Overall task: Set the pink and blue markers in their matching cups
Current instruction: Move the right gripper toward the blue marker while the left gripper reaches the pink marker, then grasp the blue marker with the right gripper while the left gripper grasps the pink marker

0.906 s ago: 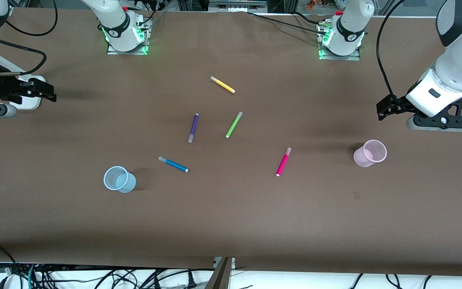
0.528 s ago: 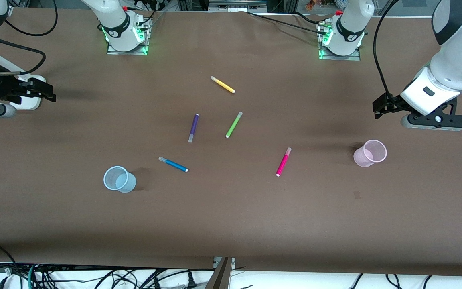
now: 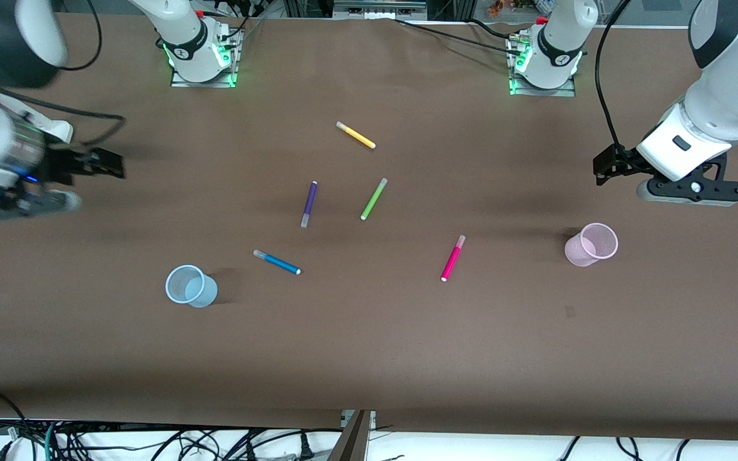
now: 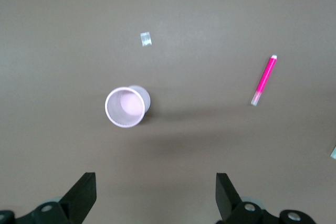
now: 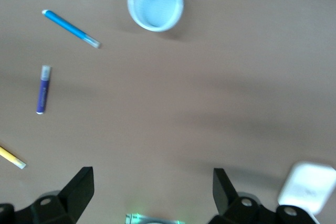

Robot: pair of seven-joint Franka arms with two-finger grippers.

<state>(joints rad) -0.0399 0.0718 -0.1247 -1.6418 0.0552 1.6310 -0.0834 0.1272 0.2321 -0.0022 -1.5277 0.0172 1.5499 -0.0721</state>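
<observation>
The pink marker [image 3: 452, 258] lies on the brown table near the middle, and it also shows in the left wrist view [image 4: 264, 80]. The pale pink cup [image 3: 592, 244] stands upright toward the left arm's end [image 4: 125, 107]. The blue marker [image 3: 276, 262] lies close to the pale blue cup [image 3: 189, 286], which stands upright; both show in the right wrist view, the marker [image 5: 71, 29] and the cup [image 5: 155, 2]. My left gripper [image 3: 606, 168] hangs open and empty over bare table beside the pink cup [image 4: 156, 198]. My right gripper [image 3: 103, 164] hangs open and empty over bare table at the right arm's end [image 5: 152, 195].
A yellow marker [image 3: 356, 135], a dark purple marker [image 3: 309, 203] and a lime green marker [image 3: 373, 199] lie farther from the camera than the task markers. A small piece of tape [image 4: 146, 39] lies on the table near the pink cup. A white object [image 5: 307, 187] sits at the right arm's end.
My right arm has swung inward toward the table's middle and shows blurred. My left gripper has shifted slightly toward the middle. Markers and cups have not moved.
</observation>
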